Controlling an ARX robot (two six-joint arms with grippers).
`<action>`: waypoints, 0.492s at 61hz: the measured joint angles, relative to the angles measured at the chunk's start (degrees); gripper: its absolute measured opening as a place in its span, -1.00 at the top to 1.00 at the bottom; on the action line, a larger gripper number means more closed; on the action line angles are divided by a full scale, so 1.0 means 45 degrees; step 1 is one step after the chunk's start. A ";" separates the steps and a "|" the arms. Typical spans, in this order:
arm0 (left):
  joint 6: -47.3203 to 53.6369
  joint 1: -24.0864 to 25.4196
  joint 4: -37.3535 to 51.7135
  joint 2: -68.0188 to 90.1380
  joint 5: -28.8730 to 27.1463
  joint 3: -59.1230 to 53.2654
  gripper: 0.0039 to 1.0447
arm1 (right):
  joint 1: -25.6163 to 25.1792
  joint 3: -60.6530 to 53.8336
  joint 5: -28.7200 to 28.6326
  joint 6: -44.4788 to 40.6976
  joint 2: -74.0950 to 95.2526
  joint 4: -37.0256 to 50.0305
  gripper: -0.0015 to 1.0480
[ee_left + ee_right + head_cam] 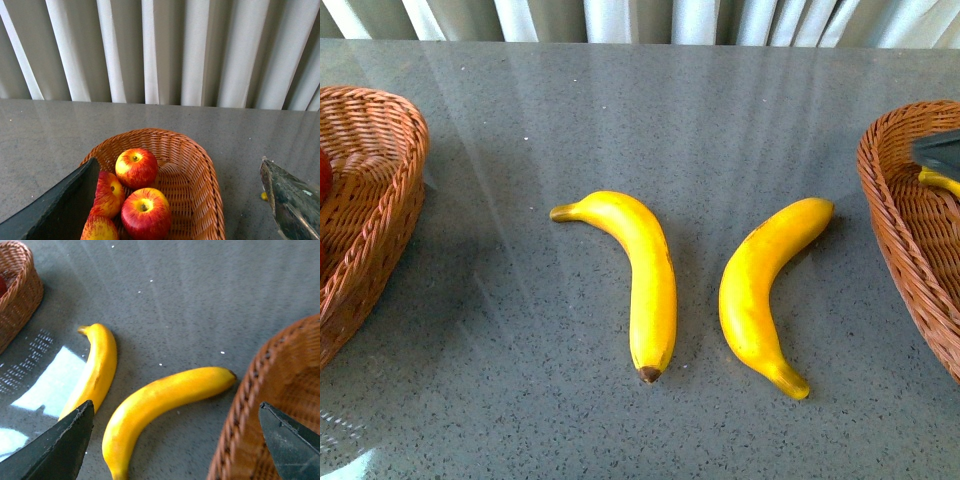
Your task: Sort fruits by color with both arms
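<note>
A shiny yellow curved banana (645, 275) and a second yellow banana (760, 285) lie on the grey table (520, 130), right of the brown woven basket (380, 215) of red-yellow apples (136, 167). I see left gripper (178, 164) and right gripper (176, 406) gaping wide, empty. Farther right, something yellow (942, 181), maybe banana, is half hidden.

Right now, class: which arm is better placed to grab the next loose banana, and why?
Right. The right pincer, open, is at the right basket, and the nearer banana lies just beside that basket. The left pincer hangs open over the apple basket, farther away.
</note>
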 joint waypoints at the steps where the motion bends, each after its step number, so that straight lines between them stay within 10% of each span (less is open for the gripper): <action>1: 0.0000 0.0000 -0.0005 0.0000 0.0000 0.0000 -0.83 | 0.0214 0.0282 0.0039 0.0121 0.0437 0.0063 -0.82; 30: 0.0000 0.0000 0.0000 0.0000 0.0000 0.0000 -0.83 | 0.4158 0.6324 0.2327 -0.0340 0.8349 -0.1287 -0.82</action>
